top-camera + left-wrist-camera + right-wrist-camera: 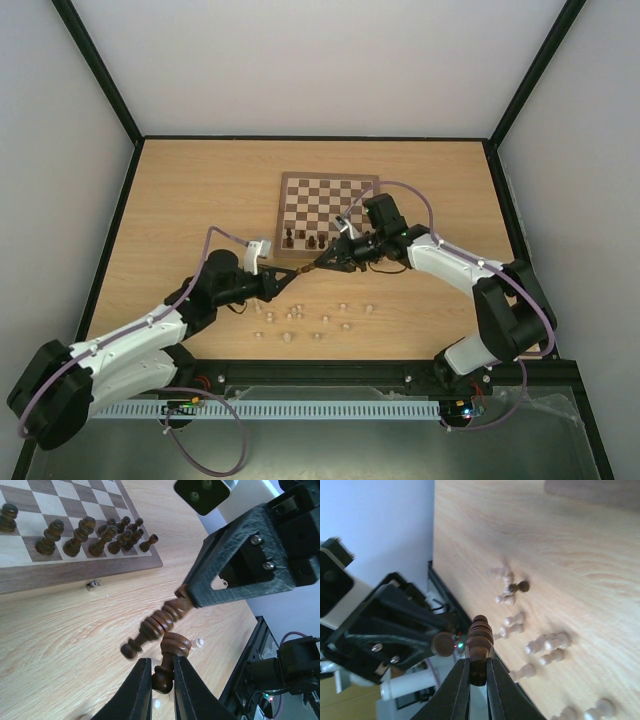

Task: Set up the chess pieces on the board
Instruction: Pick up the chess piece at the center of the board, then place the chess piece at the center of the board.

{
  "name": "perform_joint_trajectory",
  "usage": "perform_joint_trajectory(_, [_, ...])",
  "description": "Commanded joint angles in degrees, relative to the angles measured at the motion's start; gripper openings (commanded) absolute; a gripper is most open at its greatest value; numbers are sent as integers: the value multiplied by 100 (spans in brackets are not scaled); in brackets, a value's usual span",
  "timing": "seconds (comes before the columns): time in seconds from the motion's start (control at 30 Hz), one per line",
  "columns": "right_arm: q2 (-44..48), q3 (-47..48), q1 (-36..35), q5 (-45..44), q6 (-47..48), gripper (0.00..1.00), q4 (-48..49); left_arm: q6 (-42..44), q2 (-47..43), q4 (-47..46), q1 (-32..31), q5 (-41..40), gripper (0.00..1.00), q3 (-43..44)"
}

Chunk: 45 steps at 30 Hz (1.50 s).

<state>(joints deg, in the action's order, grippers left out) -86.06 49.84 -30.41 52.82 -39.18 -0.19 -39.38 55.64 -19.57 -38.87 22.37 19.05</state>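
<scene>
The board (330,205) lies at the table's middle back, with several dark chess pieces (304,240) along its near edge; they also show in the left wrist view (90,535). My left gripper (161,667) is shut on a dark brown piece (172,652), held above the table just in front of the board (75,572). My right gripper (477,667) is shut on a second, taller dark piece (480,635), which also shows in the left wrist view (157,625). The two grippers (303,271) (326,260) meet tip to tip, and the two held pieces are almost touching.
Several pale pieces (300,318) lie scattered on the tabletop in front of the board; they also show in the right wrist view (545,645). One small dark piece (519,586) lies among them. The table's black front rail (400,368) is close behind the arms.
</scene>
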Motion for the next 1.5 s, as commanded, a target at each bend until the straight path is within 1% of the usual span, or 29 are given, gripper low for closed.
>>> perform_joint_trajectory(0.0, [32,352,-21,-795,523,9,-856,221,-429,877,-11,-341,6,294])
perform_joint_trajectory(0.1, [48,570,-58,-1374,667,9,-1219,315,-570,1460,-2,-613,6,507])
perform_joint_trajectory(0.17, [29,804,-220,-1930,791,10,-1508,397,-602,1815,15,-800,6,669])
perform_joint_trajectory(0.23, [-58,1005,-337,-2218,839,10,-1720,449,-565,1953,41,-813,6,763])
perform_joint_trajectory(0.4, [-92,1027,-451,-2052,721,9,-1601,491,-412,1835,55,-693,7,735])
perform_joint_trajectory(0.5, [57,994,-457,-1987,684,9,-1594,510,-517,1733,85,-613,9,652])
perform_joint_trajectory(0.6, [153,1034,-456,-2164,768,9,-1798,582,-567,2167,182,-939,13,720])
perform_joint_trajectory(0.67, [142,1036,-452,-2279,827,9,-1921,719,-296,2583,369,-1067,13,899])
perform_joint_trajectory(0.73, [148,991,-456,-2349,842,9,-1933,822,221,2890,457,-1132,13,1079])
perform_joint_trajectory(0.9, [256,829,-452,-2399,837,9,-1880,705,1104,2850,473,-1233,13,1189])
perform_joint_trajectory(0.97, [300,801,-457,-2423,856,9,-1903,676,1272,2702,475,-1221,13,1168])
perform_joint_trajectory(1.17, [370,739,-456,-2423,932,9,-1950,582,1728,2652,515,-1551,14,1189])
perform_joint_trajectory(1.47, [428,604,-452,-2381,948,9,-1858,584,2359,2934,552,-2005,18,1602])
